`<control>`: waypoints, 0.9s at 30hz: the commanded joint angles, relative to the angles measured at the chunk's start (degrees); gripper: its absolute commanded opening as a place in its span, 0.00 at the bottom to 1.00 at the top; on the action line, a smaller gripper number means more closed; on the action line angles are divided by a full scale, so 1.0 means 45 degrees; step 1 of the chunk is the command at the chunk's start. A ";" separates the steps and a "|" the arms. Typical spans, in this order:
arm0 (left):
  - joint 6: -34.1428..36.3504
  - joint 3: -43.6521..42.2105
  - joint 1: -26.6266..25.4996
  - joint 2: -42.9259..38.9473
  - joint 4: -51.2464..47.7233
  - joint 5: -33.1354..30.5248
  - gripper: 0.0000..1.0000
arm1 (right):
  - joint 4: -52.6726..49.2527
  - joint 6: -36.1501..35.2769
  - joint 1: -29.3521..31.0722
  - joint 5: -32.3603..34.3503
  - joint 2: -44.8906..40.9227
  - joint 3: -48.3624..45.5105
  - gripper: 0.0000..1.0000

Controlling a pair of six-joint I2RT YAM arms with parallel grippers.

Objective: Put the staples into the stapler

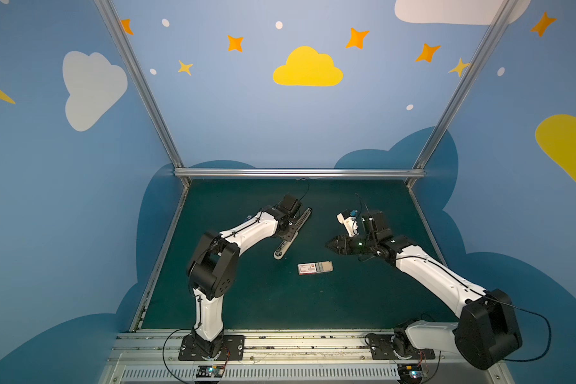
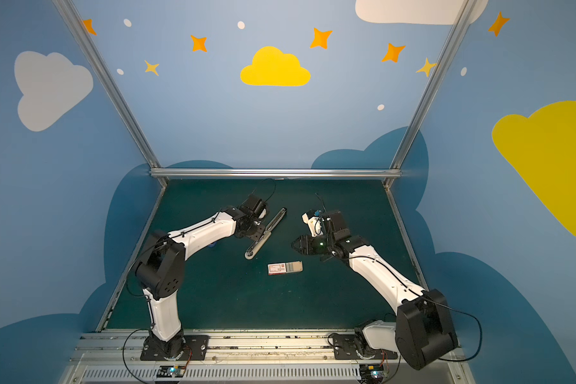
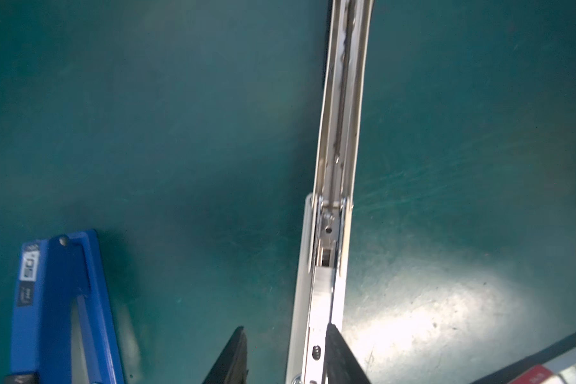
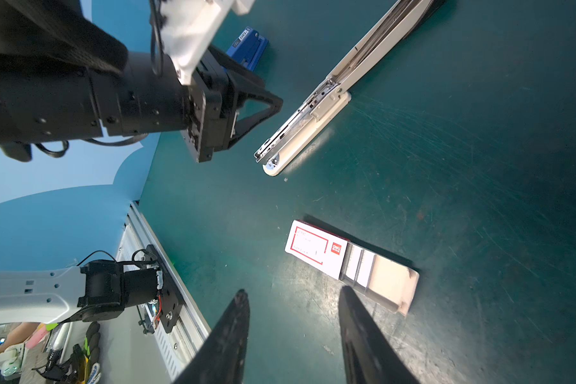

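Note:
The stapler (image 1: 285,247) (image 2: 273,221) lies opened out flat on the green mat, a cream body with its metal magazine (image 3: 326,292) facing up. My left gripper (image 1: 290,236) (image 3: 286,327) hangs over its middle, open. One finger (image 3: 338,352) overlaps the magazine's edge and the other stands apart over the mat. The white-and-red box (image 1: 308,268) (image 4: 313,247) lies nearer the front with its beige tray (image 4: 391,286) slid out, and rows of silvery staples (image 4: 359,271) show in it. My right gripper (image 1: 327,245) (image 4: 294,292) hovers open and empty beside the tray.
A blue plastic object (image 3: 57,299) (image 4: 246,46) lies on the mat under the left arm. Aluminium rails (image 1: 280,345) carrying both arm bases run along the front, and a frame bar (image 1: 296,173) with blue walls closes the back and sides.

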 commanded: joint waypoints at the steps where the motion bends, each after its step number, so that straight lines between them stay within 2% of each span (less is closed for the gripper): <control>1: -0.0016 0.0424 0.0181 0.0525 -0.0179 0.0333 0.40 | 0.0151 0.0106 -0.0037 -0.0254 -0.0100 -0.0158 0.46; 10: 0.0080 0.1124 0.0338 0.1471 -0.0222 0.0565 0.43 | 0.0030 0.0045 -0.0039 -0.0194 -0.0270 -0.0176 0.46; 27: 0.0040 0.1061 0.0406 0.2061 -0.0127 0.0702 0.45 | 0.0029 0.0095 -0.0073 -0.0174 -0.0351 -0.0310 0.45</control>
